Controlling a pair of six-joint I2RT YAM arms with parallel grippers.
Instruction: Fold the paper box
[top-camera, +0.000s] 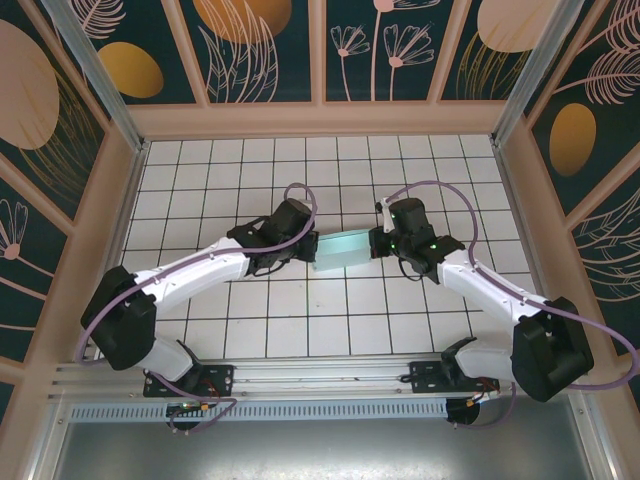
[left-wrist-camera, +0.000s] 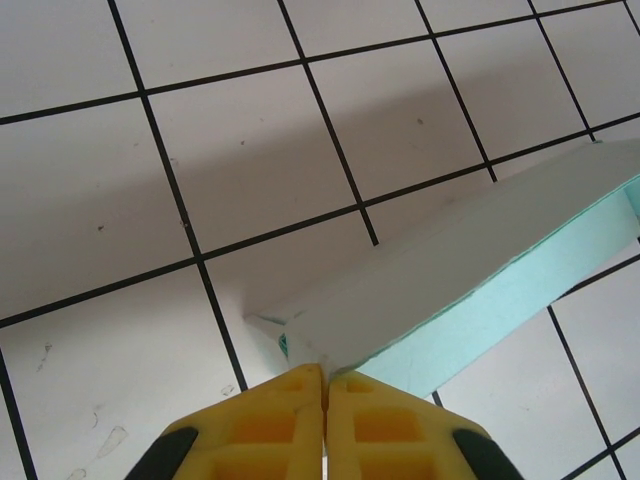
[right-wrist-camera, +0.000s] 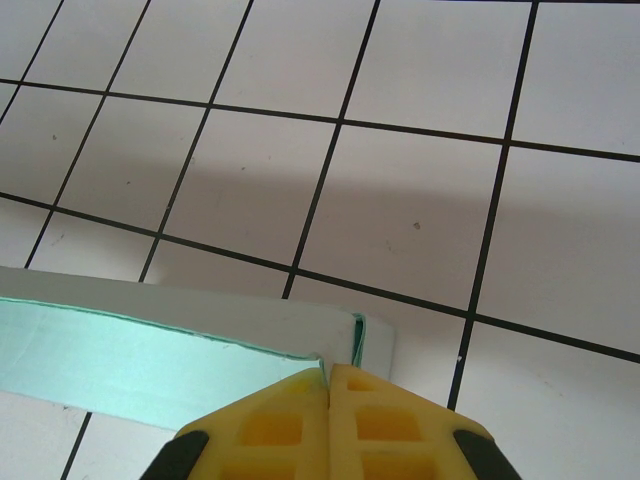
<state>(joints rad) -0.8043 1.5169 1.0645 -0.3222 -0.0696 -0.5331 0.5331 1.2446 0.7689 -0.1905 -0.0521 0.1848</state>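
Observation:
The paper box (top-camera: 343, 250) is pale mint-blue card, held between both arms over the tiled floor near the middle. My left gripper (top-camera: 306, 250) is shut on its left end. In the left wrist view the yellow fingers (left-wrist-camera: 280, 420) pinch a corner of the box (left-wrist-camera: 470, 270), whose white outer face and mint inner face both show. My right gripper (top-camera: 378, 243) is shut on its right end. In the right wrist view the yellow fingers (right-wrist-camera: 380, 420) clamp the edge of the box (right-wrist-camera: 150, 350) beside a folded corner.
White tiled floor (top-camera: 260, 170) with black grid lines lies all round the box. Wooden walls (top-camera: 320, 118) with leaf-pattern panels fence the floor at the back and both sides. A metal rail (top-camera: 320, 372) carrying the arm bases runs along the near edge.

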